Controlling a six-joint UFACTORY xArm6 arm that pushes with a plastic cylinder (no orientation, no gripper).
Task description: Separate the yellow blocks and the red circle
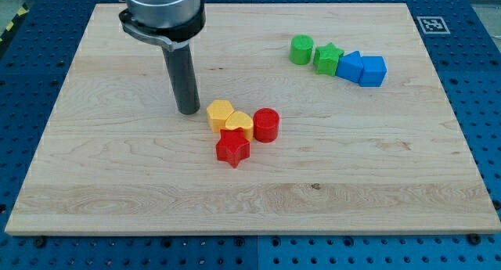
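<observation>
Two yellow blocks sit touching near the board's middle: a yellow pentagon-like block (220,113) and a yellow heart (239,124) to its right. The red circle (266,124), a short cylinder, touches the heart's right side. A red star (232,148) sits just below the yellow heart, touching it. My tip (188,111) rests on the board just left of the yellow pentagon-like block, a small gap away.
At the upper right lie a green cylinder (301,49), a green star (329,59) and two blue blocks (348,66) (373,70) in a touching row. The wooden board (117,184) lies on a blue perforated table.
</observation>
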